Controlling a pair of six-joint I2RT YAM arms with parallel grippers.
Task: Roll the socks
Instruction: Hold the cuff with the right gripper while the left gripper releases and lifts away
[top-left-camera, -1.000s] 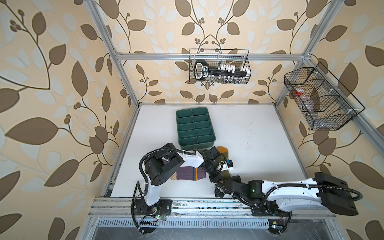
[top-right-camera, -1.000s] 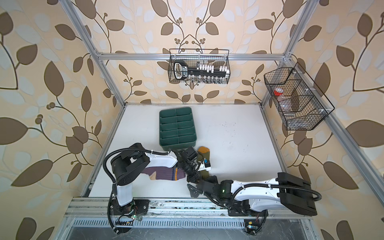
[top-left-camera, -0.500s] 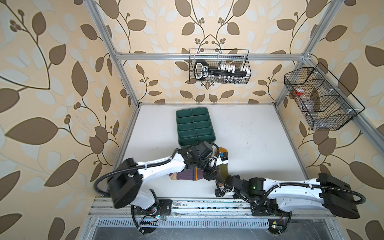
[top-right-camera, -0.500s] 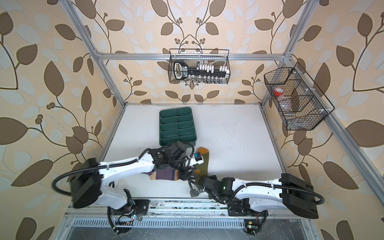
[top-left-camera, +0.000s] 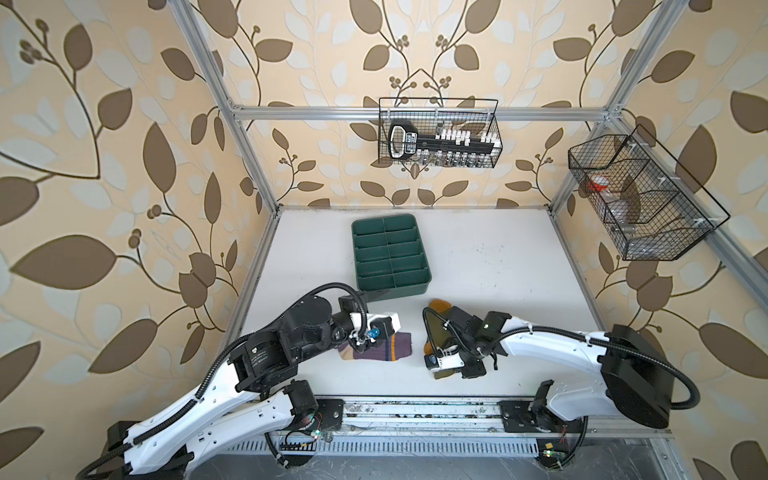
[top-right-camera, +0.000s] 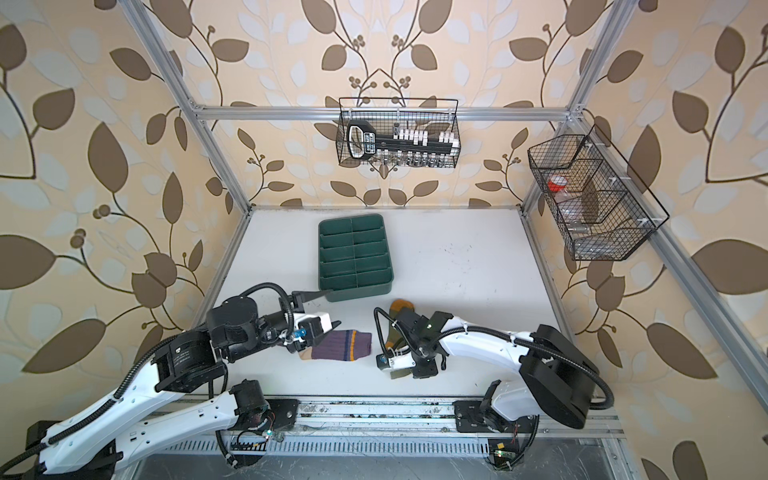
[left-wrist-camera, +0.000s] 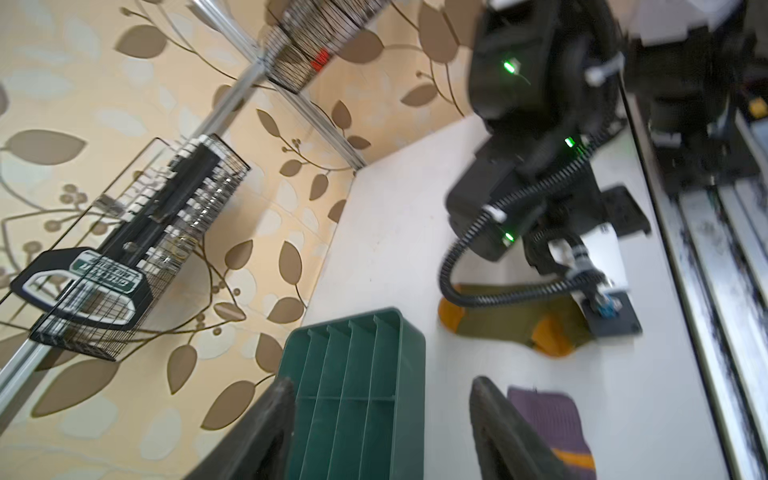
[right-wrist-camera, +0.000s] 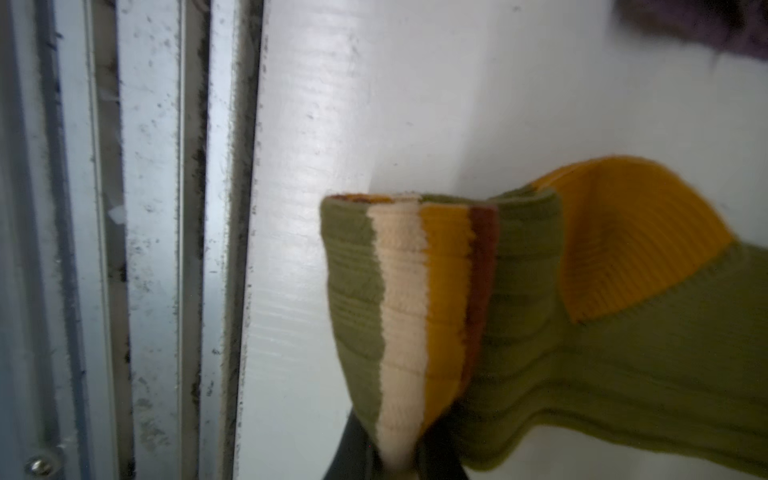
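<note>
The purple sock (top-left-camera: 380, 351) (top-right-camera: 340, 345) lies stretched out on the white table, its navy-yellow cuff stripes facing right. My left gripper (top-right-camera: 326, 309) (left-wrist-camera: 382, 384) hovers high above the table, open and empty. The olive green sock (top-left-camera: 436, 328) (right-wrist-camera: 623, 353) stretches from its mustard toe (top-right-camera: 401, 308) near the tray toward the front edge. My right gripper (right-wrist-camera: 399, 465) (top-left-camera: 442, 372) is shut on that sock's striped cuff, which is folded over near the mustard heel.
The dark green divided tray (top-left-camera: 390, 286) (top-right-camera: 355, 286) (left-wrist-camera: 411, 332) stands just behind both grippers. A wire basket (top-left-camera: 438, 133) hangs on the back wall and another (top-left-camera: 640, 199) on the right wall. The aluminium rail (right-wrist-camera: 145, 249) runs along the table's front edge.
My left gripper has opened, let go of the olive sock and drawn back to the left. The right gripper has stayed nearly in place, still holding the olive sock's cuff.
</note>
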